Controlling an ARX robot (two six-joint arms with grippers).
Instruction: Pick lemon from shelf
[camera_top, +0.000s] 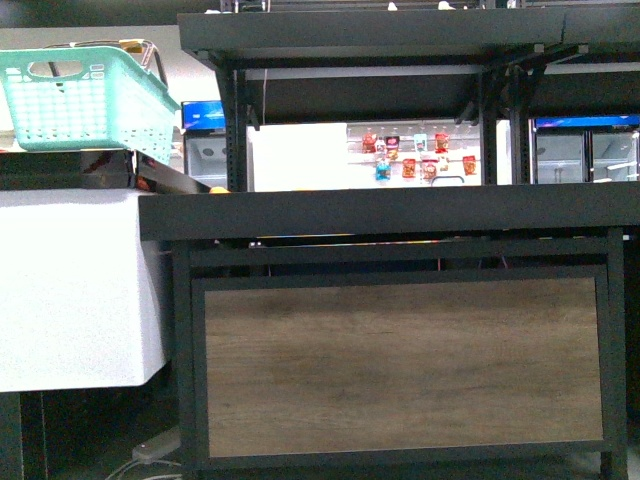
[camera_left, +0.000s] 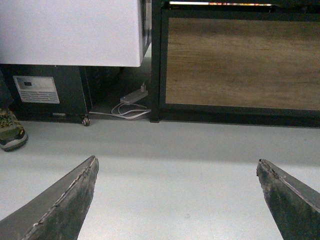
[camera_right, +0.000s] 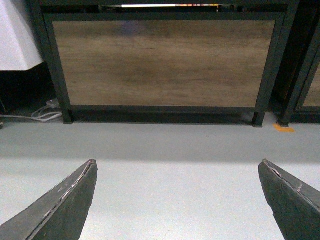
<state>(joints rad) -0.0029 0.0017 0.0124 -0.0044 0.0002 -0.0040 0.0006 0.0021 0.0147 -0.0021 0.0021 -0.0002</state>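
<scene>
The shelf is a black metal rack with a dark deck and a brown wood-grain front panel. It fills the front view. No lemon shows in any view. A small orange-yellow speck sits at the deck's left end; I cannot tell what it is. My left gripper is open and empty, low over the grey floor, facing the shelf's panel. My right gripper is open and empty, also low over the floor, facing the panel. Neither arm shows in the front view.
A teal basket stands on a dark box above a white counter, left of the shelf. A power strip with cables lies on the floor between them. A shoe is at the far left. A second rack stands at the right.
</scene>
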